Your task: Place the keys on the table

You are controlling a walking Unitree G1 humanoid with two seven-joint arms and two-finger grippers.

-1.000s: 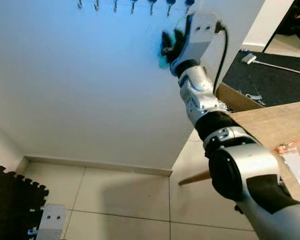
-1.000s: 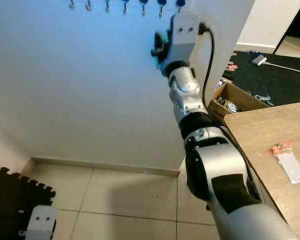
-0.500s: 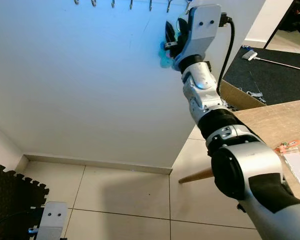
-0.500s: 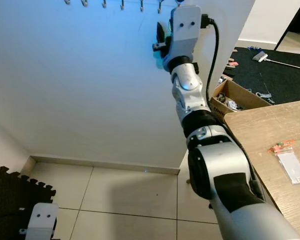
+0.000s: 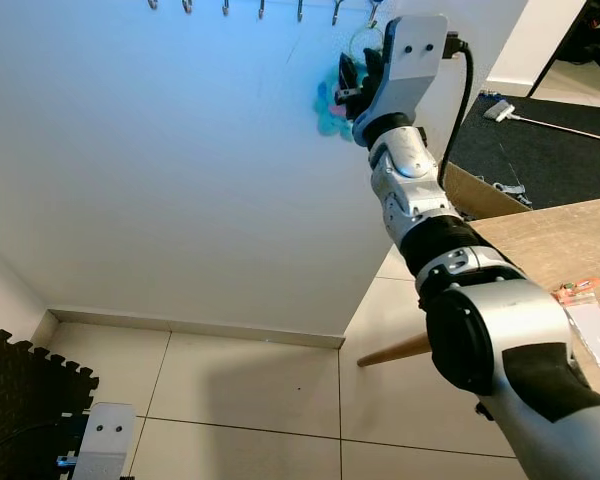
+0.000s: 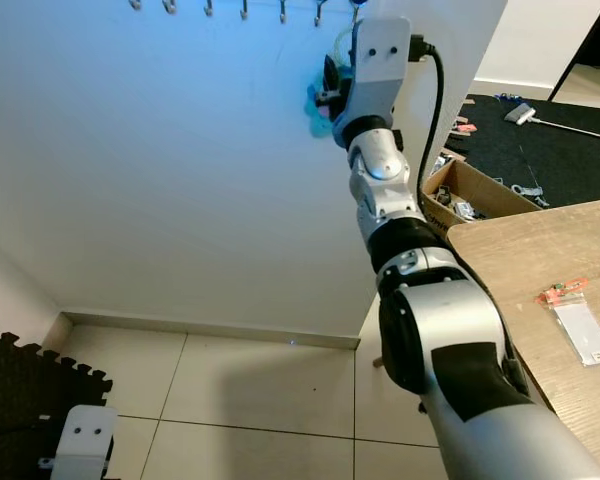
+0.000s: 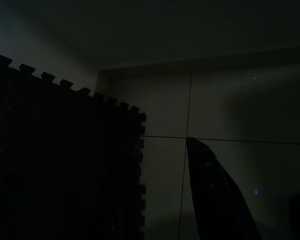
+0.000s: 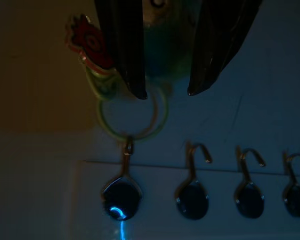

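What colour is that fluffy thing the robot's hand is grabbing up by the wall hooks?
The fluffy keychain is turquoise-blue with a hint of pink, clearest in the left eye view.

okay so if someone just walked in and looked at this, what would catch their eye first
Probably the right gripper, raised high against the white wall with its fingers around a turquoise keychain whose ring hangs on the end hook of a hook row. Next, the wooden table at the robot's right, with a small plastic packet on it.

The right gripper [image 5: 358, 82] has moved up toward 1 o'clock, nearer the hooks [image 8: 192, 150], and more of the turquoise keys [image 5: 330, 100] now shows.
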